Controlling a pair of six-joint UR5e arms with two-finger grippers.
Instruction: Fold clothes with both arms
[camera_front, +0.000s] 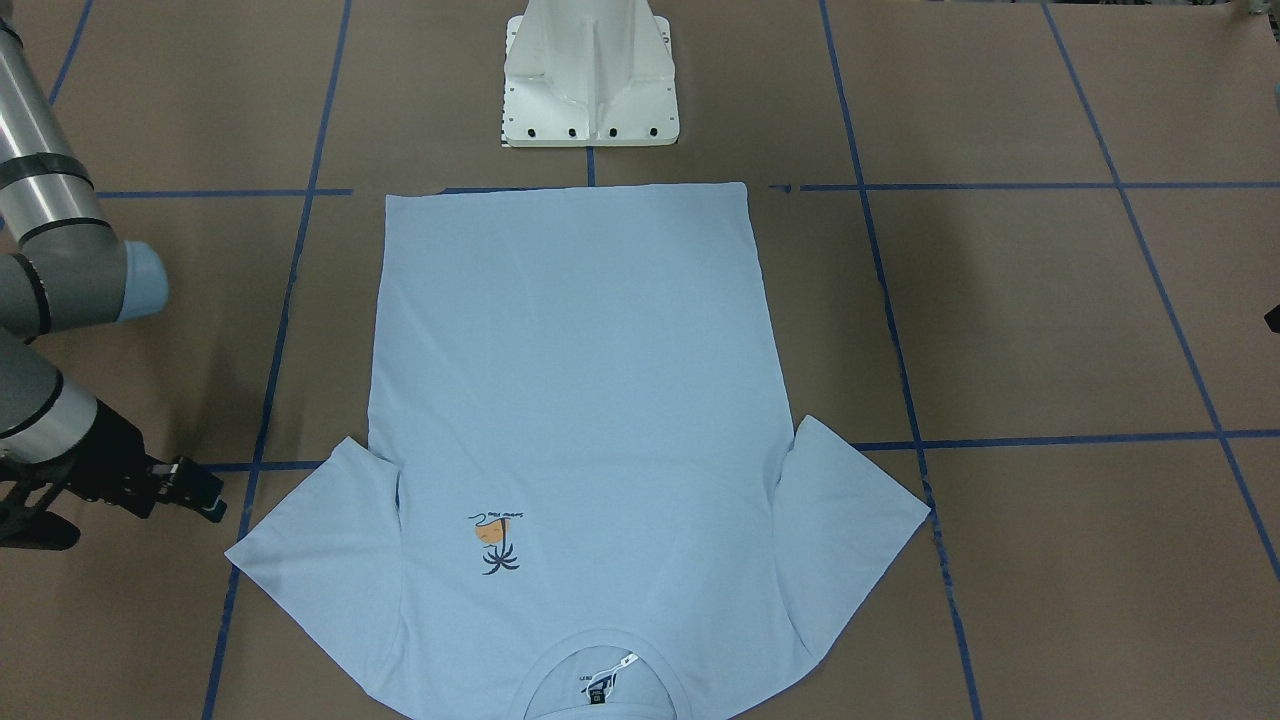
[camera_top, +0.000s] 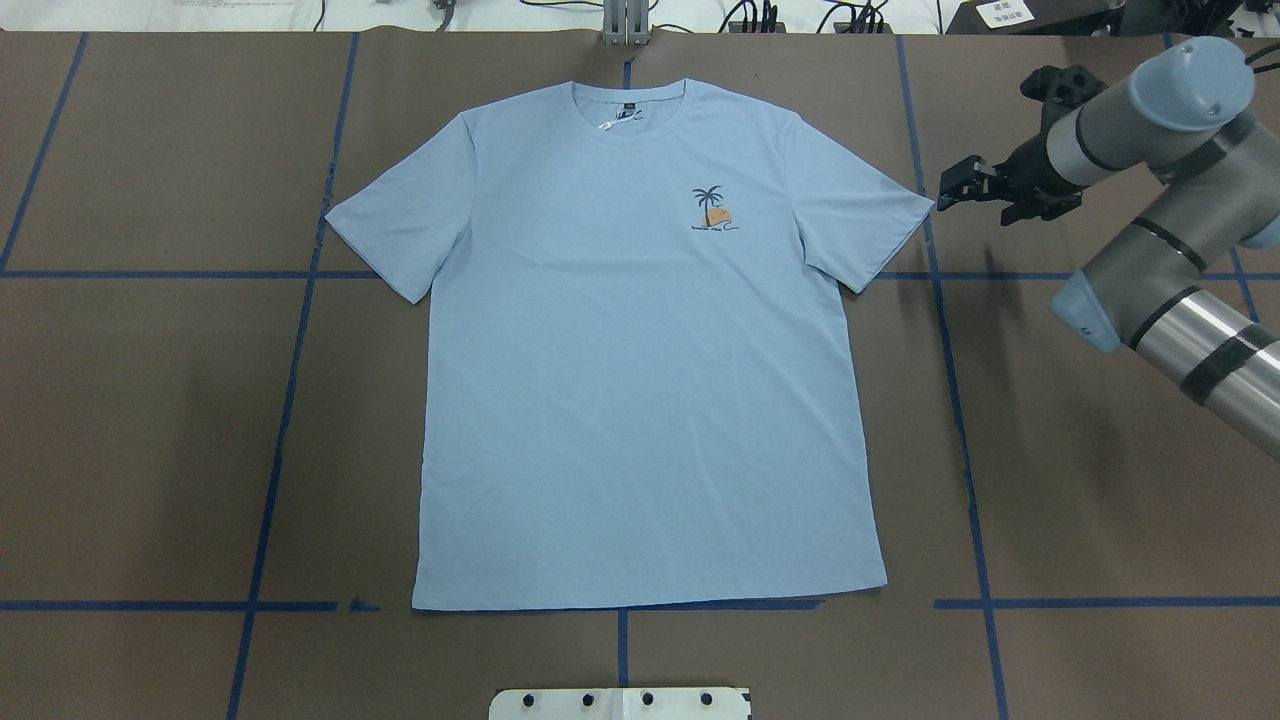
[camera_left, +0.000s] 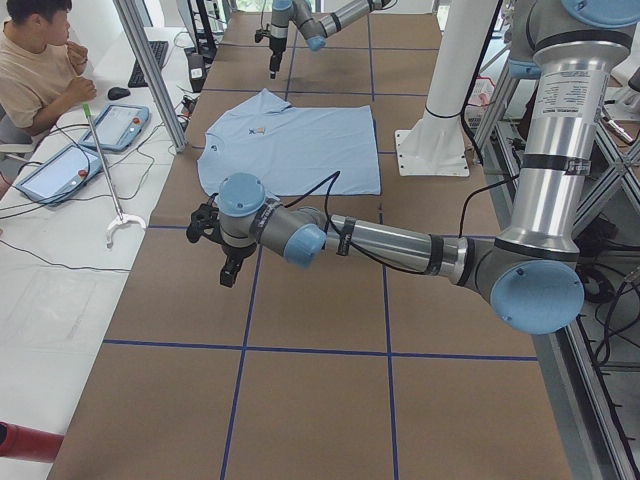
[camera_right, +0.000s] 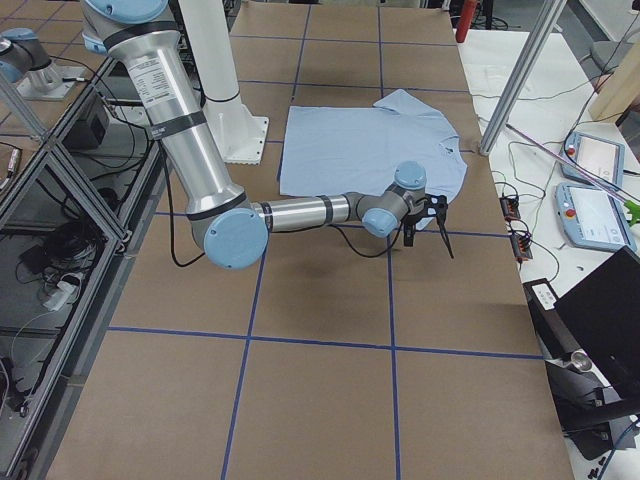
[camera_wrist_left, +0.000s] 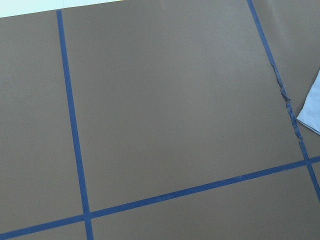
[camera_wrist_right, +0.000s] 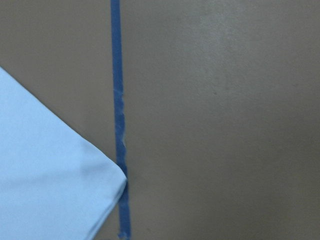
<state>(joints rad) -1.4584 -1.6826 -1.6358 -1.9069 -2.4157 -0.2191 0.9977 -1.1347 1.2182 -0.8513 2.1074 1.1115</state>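
A light blue T-shirt (camera_top: 640, 380) lies flat and print side up on the brown table, collar at the far edge from the robot's base. Its palm-tree print (camera_top: 712, 210) sits on the chest. My right gripper (camera_top: 945, 190) hovers just outside the tip of the right-hand sleeve (camera_top: 880, 215), apart from the cloth, fingers open and empty. That sleeve corner (camera_wrist_right: 45, 175) fills the right wrist view's lower left. My left gripper (camera_left: 228, 270) hangs over bare table well to the shirt's left; I cannot tell whether it is open or shut. The left wrist view catches only a sleeve tip (camera_wrist_left: 312, 115).
Blue tape lines (camera_top: 290, 400) grid the brown table. The white pedestal base (camera_front: 590, 70) stands just behind the shirt's hem. A seated person (camera_left: 35, 70) and tablets (camera_left: 115, 125) are beyond the far table edge, with a metal post (camera_left: 150, 70) beside them.
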